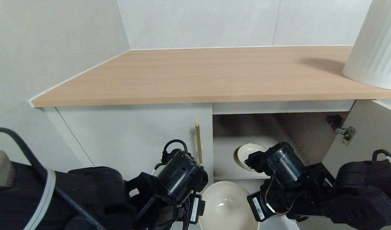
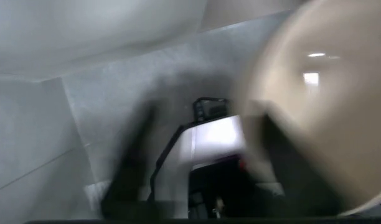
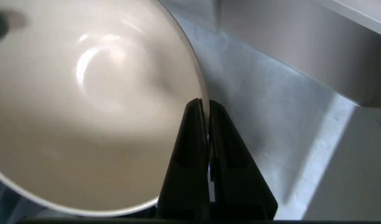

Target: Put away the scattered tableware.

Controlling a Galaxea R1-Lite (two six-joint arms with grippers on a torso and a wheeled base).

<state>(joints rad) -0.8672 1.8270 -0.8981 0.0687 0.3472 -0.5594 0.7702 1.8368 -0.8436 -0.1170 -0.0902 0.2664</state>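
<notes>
While the right gripper (image 3: pixel 206 107) has its two black fingers pinched together on the rim of the large cream ceramic bowl (image 1: pixel 226 204), the left gripper (image 2: pixel 203 155) is too smeared in its wrist view to tell whether its jaws stand apart or together. That bowl hangs low before the open right half of the white cupboard (image 1: pixel 131 134), between the two wrists; its near edge is cut off by the frame, and both wrists cover its sides. Inside, on the cupboard's pale shelf (image 1: pixel 224 159), lies a small cream dish (image 1: pixel 248 152), its right side hidden behind the right wrist. The closed left door carries a slim brass handle (image 1: pixel 197 140). On the light wooden countertop (image 1: pixel 198 73) stands a white ribbed vessel (image 1: pixel 374 48), cropped at the corner.
</notes>
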